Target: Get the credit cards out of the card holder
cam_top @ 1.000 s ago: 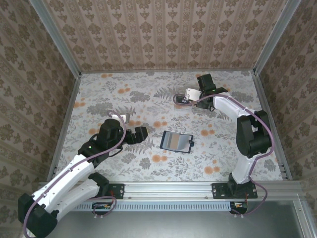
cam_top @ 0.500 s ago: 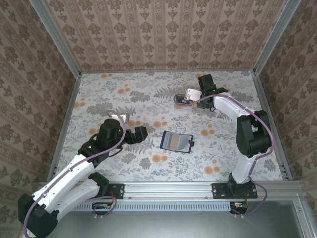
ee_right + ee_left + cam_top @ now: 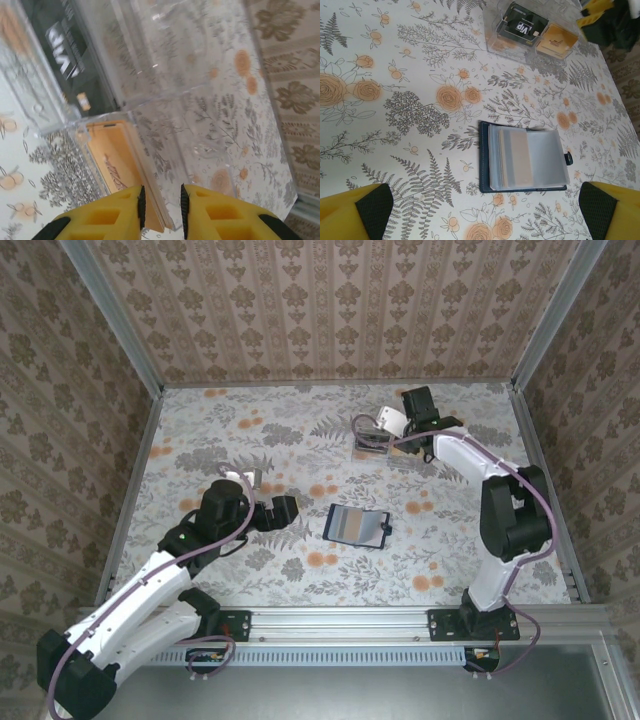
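Observation:
The card holder (image 3: 357, 526) lies open and flat mid-table, dark navy with clear sleeves up. In the left wrist view the card holder (image 3: 525, 157) shows a tan card (image 3: 516, 159) inside a sleeve and a small dark tab on its right edge. My left gripper (image 3: 281, 510) hovers to its left, open wide with nothing between the fingers (image 3: 370, 212). My right gripper (image 3: 386, 430) is at the clear plastic box (image 3: 372, 442) far back. Its jaws (image 3: 161, 210) stand a little apart over the box's wall and a tan card (image 3: 112, 160) lying inside, gripping nothing.
The clear box (image 3: 532, 32) holds a black card (image 3: 522, 28) and a tan card (image 3: 557, 42) in side-by-side compartments. Patterned walls and metal rails close in the floral table (image 3: 230, 440) on all sides.
My right gripper has gone from shut to slightly open and pulled back a little, uncovering the clear box. The left arm and card holder have not moved.

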